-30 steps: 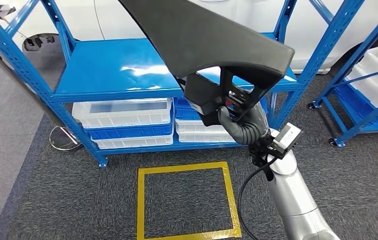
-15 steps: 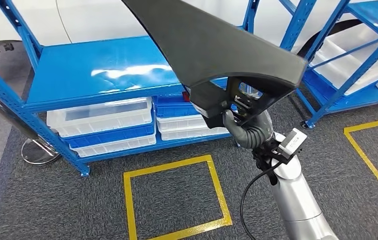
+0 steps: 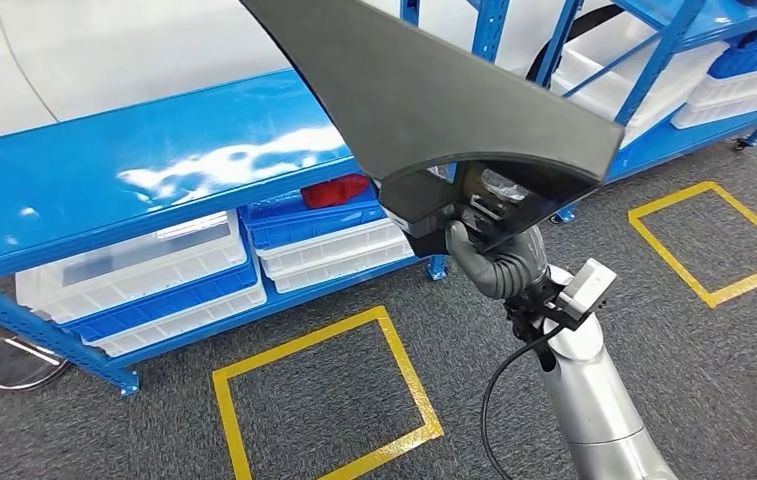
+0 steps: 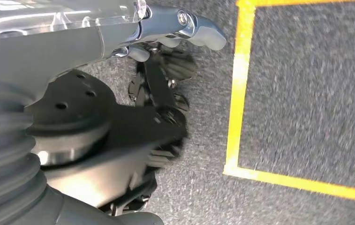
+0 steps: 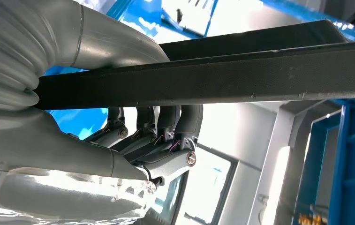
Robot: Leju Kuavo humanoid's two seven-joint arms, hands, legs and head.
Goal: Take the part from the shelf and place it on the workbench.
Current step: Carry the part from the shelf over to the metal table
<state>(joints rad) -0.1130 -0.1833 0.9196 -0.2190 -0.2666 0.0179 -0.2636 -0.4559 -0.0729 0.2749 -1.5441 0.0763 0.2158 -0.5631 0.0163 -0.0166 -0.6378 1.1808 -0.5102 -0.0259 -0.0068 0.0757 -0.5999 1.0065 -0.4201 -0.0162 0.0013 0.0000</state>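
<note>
Part (image 3: pixel 424 90), a big dark grey wedge-shaped panel, is off the shelf (image 3: pixel 144 175) and up in the air, carried by the right hand (image 3: pixel 484 250). Grip is at the panel's wide lower end, on the black bracket under the curved edge; right wrist view shows the dark fingers (image 5: pixel 166 124) curled up against 1 face of the panel with the thumb (image 5: pixel 105 42) on the other, so it's clamped on it. Long axis runs from the hand up and away to the robot's left, narrowing toward the top of the head view, so most of the panel sits above and ahead of the hand and overhangs the blue shelf top. Left hand (image 4: pixel 156 108) hangs low over the grey carpet beside a yellow floor square (image 4: pixel 241 93); blurred, can't tell fingers apart or closed, nothing visibly in it. Workbench not visible. Judgement: transport step, right arm does the placing, and the long overhang needs clearance from the shelf uprights.
</note>
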